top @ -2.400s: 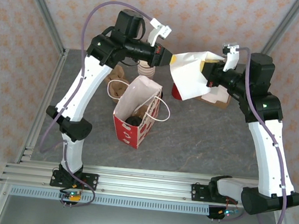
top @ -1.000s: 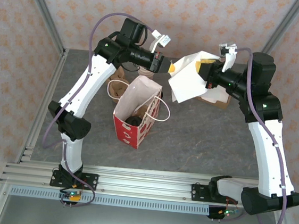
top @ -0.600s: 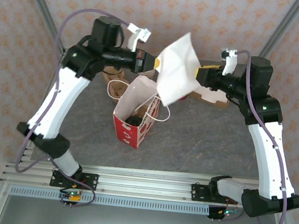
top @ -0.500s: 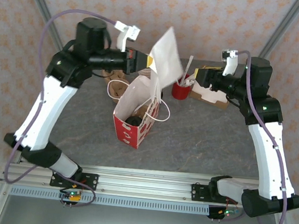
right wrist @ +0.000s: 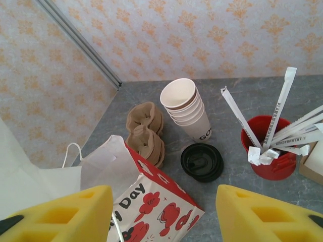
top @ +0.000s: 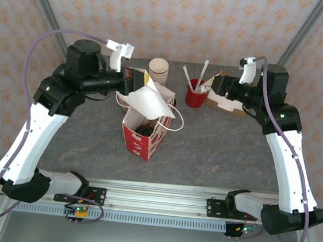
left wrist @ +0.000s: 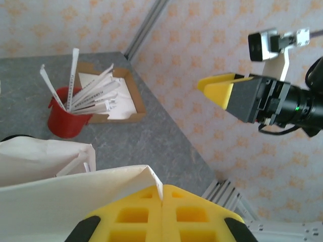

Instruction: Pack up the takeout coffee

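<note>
The tabletop (top: 233, 151) is grey, matt and stone-patterned. The bag (right wrist: 151, 201) is smooth printed paper. The white sheet (top: 146, 99) is thin, creased matt paper. The cups (right wrist: 186, 108) are matt paper, the lids (right wrist: 202, 161) glossy black plastic, and the carriers (right wrist: 146, 131) rough brown pulp. The right gripper (right wrist: 162, 201) has fingers (right wrist: 60, 214) of matt yellow plastic.

Overhead rear view; wrist views toward red cup (left wrist: 63, 121)

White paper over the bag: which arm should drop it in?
Left. The left gripper is shut on the white paper, which hangs over the open red-and-white bag. The right gripper is open and empty, off by the red cup.
</note>
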Available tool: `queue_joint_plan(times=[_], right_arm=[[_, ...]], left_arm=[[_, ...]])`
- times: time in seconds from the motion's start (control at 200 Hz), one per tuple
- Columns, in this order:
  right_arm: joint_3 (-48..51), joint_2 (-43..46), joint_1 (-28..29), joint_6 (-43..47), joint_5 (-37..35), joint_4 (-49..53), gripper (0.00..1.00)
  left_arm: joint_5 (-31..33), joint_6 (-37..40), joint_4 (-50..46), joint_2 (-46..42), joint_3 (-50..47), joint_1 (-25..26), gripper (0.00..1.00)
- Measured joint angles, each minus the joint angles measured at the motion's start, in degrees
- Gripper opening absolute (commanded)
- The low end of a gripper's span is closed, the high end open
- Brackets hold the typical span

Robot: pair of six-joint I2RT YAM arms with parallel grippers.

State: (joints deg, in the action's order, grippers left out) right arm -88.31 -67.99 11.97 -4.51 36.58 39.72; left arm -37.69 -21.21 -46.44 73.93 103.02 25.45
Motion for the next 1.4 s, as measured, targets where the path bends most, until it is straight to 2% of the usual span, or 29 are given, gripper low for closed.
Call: queue_joint_plan(times=[0.215, 0.37, 0.581, 0.691, 0.981, 1.396], right_arm=[[0.59, 0.00, 0.00, 0.00, -0.04, -0.13, 0.56], [0.85, -0.11, 0.00, 0.00, -0.02, -0.22, 0.56], [0.85, -1.29, 0.00, 0.00, -0.17, -0.31, 0.56], [0.85, -1.33, 0.00, 0.02, -0.26, -0.31, 0.56], [0.85, -1.97, 0.00, 0.02, -0.26, -0.31, 0.56], [0.90, -2.03, 0.00, 0.00, -0.44, -0.33, 0.55]], left_arm=[[-7.23, 4.96, -2.23, 3.50, 3.02, 0.02, 0.00], [-12.81, 7.87, -3.50, 5.35, 9.33, 0.07, 0.00], [-15.85, 13.70, -8.24, 9.44, 17.92, 0.07, 0.00], [-12.37, 16.85, -12.92, 10.12, 18.43, -0.33, 0.00], [2.03, 22.43, -22.75, 11.13, 18.38, -2.25, 0.00], [13.86, 24.79, -27.23, 9.79, 17.86, -4.52, 0.00]])
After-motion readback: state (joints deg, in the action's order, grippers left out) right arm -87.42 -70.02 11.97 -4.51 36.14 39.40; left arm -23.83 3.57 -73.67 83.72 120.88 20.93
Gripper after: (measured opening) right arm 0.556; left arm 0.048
